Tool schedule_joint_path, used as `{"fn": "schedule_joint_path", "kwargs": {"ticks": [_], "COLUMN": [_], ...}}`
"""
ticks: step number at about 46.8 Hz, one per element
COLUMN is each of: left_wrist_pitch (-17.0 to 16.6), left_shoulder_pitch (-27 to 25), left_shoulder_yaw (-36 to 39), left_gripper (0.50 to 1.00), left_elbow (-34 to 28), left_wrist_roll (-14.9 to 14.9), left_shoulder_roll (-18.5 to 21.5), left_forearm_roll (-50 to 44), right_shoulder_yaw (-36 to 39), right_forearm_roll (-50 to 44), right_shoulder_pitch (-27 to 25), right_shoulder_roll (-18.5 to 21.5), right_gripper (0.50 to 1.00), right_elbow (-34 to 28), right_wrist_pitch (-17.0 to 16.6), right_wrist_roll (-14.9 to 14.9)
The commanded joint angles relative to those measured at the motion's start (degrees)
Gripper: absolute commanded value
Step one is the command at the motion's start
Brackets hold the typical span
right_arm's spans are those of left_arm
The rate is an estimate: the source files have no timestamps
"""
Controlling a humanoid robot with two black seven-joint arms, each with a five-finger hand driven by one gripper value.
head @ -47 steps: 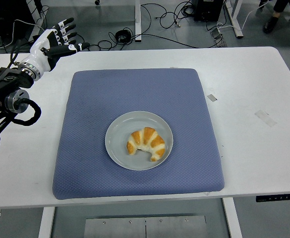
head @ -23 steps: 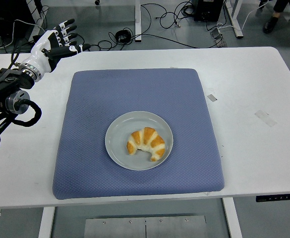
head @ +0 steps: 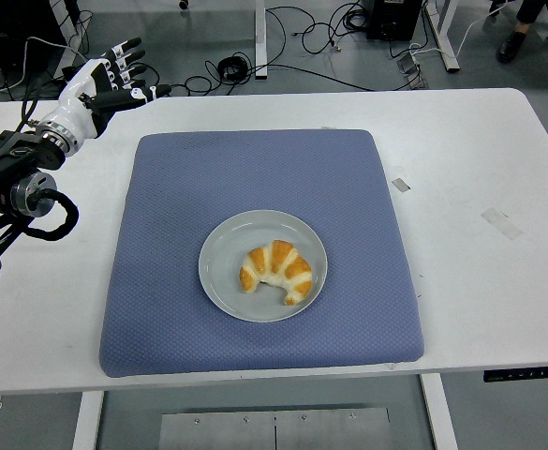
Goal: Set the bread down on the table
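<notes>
A golden croissant (head: 276,272) lies on a grey round plate (head: 219,260) in the middle of a blue mat (head: 255,169) on the white table (head: 461,169). My left hand (head: 114,77) is at the table's far left corner, well away from the plate, with its fingers spread and holding nothing. My right arm does not show.
Cables and table legs lie on the floor beyond the table's far edge. Two small pieces of tape (head: 400,185) (head: 501,223) are stuck on the table right of the mat. A person's shoe (head: 514,44) shows at the top right.
My left hand has shifted very slightly; otherwise nothing has moved.
</notes>
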State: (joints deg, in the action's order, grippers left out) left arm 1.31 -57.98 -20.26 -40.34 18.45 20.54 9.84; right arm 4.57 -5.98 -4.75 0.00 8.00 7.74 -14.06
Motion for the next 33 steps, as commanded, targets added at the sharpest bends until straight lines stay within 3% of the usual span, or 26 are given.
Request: {"fn": "schedule_joint_path", "kwargs": {"ticks": [1,33], "left_wrist_pitch": [0.0,0.0], "left_shoulder_pitch": [0.0,0.0], "left_shoulder_yaw": [0.0,0.0], "left_gripper": [0.974,0.974], "left_elbow": [0.0,0.0], "left_wrist_roll": [0.0,0.0], "left_shoulder_roll": [-0.1,0.0], "left_forearm_roll": [0.0,0.1], "right_shoulder_yaw": [0.0,0.0], "right_forearm_roll": [0.0,0.0], "right_shoulder_pitch": [0.0,0.0], "right_shoulder_roll": [0.0,0.0], "right_gripper": [1.0,1.0], "right_elbow": [0.0,0.0], "right_wrist_pitch": [0.0,0.0], "right_wrist_roll": [0.0,0.0]}}
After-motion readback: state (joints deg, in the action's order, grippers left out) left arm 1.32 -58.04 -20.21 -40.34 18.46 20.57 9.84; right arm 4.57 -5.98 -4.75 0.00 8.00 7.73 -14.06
